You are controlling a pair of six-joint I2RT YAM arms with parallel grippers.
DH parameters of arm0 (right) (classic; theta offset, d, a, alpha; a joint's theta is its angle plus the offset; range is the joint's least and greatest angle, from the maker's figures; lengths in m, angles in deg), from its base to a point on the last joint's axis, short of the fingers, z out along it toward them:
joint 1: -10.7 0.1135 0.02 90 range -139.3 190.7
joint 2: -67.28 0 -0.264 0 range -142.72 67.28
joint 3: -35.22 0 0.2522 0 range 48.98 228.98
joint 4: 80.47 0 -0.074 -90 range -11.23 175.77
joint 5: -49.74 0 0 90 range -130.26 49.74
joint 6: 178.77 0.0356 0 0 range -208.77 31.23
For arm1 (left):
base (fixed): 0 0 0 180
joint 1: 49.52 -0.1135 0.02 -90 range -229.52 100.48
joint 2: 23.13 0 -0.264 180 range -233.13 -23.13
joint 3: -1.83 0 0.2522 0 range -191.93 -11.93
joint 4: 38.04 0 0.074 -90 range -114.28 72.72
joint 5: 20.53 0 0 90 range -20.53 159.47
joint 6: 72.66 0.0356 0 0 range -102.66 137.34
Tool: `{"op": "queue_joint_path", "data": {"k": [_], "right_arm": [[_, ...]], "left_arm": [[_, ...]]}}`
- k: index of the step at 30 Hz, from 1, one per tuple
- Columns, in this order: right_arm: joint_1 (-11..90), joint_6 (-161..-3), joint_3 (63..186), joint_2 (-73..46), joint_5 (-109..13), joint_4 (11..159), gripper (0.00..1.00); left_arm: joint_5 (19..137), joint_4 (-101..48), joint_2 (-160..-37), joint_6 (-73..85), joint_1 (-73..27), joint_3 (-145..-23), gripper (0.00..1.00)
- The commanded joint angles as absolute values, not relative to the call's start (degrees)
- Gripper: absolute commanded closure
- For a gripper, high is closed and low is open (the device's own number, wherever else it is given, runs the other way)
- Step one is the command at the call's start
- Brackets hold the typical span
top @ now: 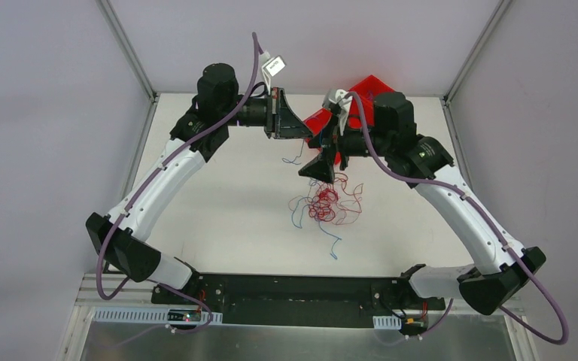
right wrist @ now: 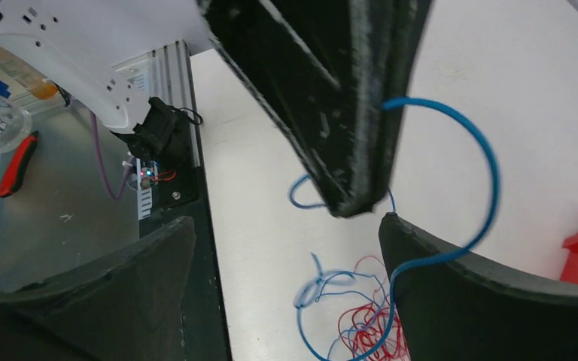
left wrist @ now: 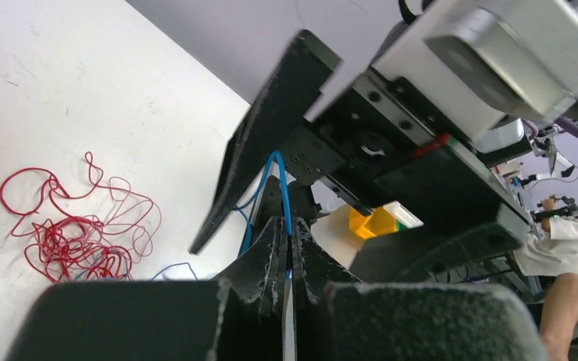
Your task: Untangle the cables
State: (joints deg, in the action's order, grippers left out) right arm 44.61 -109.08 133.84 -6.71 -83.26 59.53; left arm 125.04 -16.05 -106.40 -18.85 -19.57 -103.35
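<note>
Both arms arch up from their bases and meet over the far middle of the white tabletop (top: 226, 195), wrists bent toward each other. The left hand (left wrist: 287, 229) reaches across from the left. Its black, rough-faced fingers are pressed flat together, pinching the blue cable (left wrist: 284, 188) between their tips. The right hand (right wrist: 286, 226) comes in from the right and tilts downward, its jaws spread wide and holding nothing. In the right wrist view, the pinched tip of the left hand sits just above the gap between those spread fingers.

From the left hand's grip the blue cable springs out in a round, stiff loop. The loop curves down across the edge of the right hand's outer finger (whether it touches there or merely passes in front I cannot tell). Then it runs on toward the tabletop.

The red cables (top: 325, 201) lie below and just nearer than the two hands. They form a loose, curly heap of hair-thin loops, dense in the middle and open at the rim. Blue strands trail out of the heap toward the near edge, but I cannot tell whether they belong to the pinched cable. A red plastic bin (top: 361, 89) sits behind the right wrist.
</note>
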Motion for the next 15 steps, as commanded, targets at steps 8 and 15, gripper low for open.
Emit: {"op": "queue_joint_path", "data": {"k": [8, 15], "right_arm": [[51.7, -106.1, 131.8, -5.4, -65.8, 73.2, 0.07], [52.7, -107.8, 126.9, -3.6, -50.9, 79.6, 0.60]], "left_arm": [[121.0, -31.7, -104.4, -30.9, -19.6, -98.0, 1.00], [117.3, -34.3, -104.2, -37.1, -21.2, -96.2, 1.00]]}}
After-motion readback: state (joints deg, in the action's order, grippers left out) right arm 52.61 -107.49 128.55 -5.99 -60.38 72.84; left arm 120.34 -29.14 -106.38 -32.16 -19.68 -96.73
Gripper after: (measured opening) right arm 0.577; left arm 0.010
